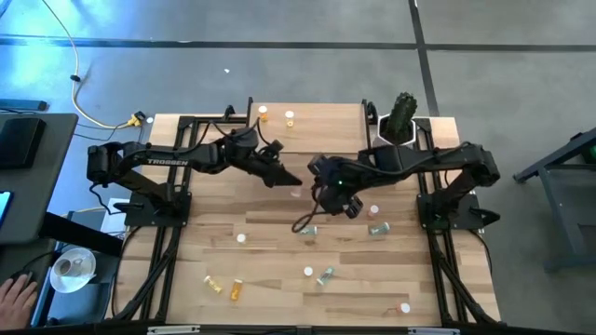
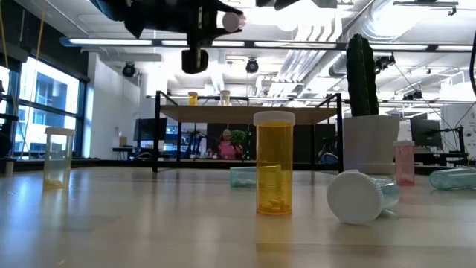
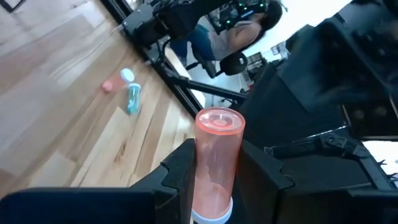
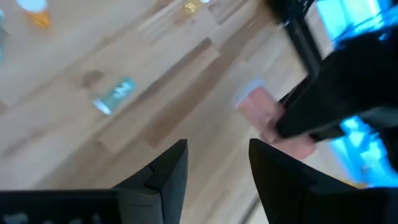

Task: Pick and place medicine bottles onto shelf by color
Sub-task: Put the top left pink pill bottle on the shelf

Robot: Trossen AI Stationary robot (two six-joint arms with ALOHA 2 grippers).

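In the left wrist view a translucent pink medicine bottle (image 3: 216, 155) sits between my left gripper's fingers (image 3: 219, 186), which are shut on it. That gripper (image 1: 284, 175) hangs above the table's middle, in front of the shelf (image 1: 307, 130). The bottle's round end (image 2: 233, 21) shows high in the low view. Two bottles, orange (image 1: 264, 113) and pale (image 1: 290, 118), stand on the shelf board. My right gripper (image 4: 217, 168) is open and empty just right of the left one (image 1: 326, 194). Several more bottles lie or stand on the tabletop. My left gripper pinches the pink bottle's body (image 3: 205, 177) between its two fingers (image 3: 177, 171). The bottle lies across the fingers, its white cap (image 3: 211, 216) sticking out on one side and its base (image 3: 219, 119) on the other. The fingers point roughly level toward the table's right, with the bottle lifted clear.
A white pot with a cactus (image 1: 402, 119) stands right of the shelf. On the table are an upright orange bottle (image 2: 274, 164), a fallen green one (image 2: 361, 195), a pink one (image 1: 374, 211), green ones (image 1: 377, 228) (image 1: 324, 275) and orange ones (image 1: 213, 284) at the near left.
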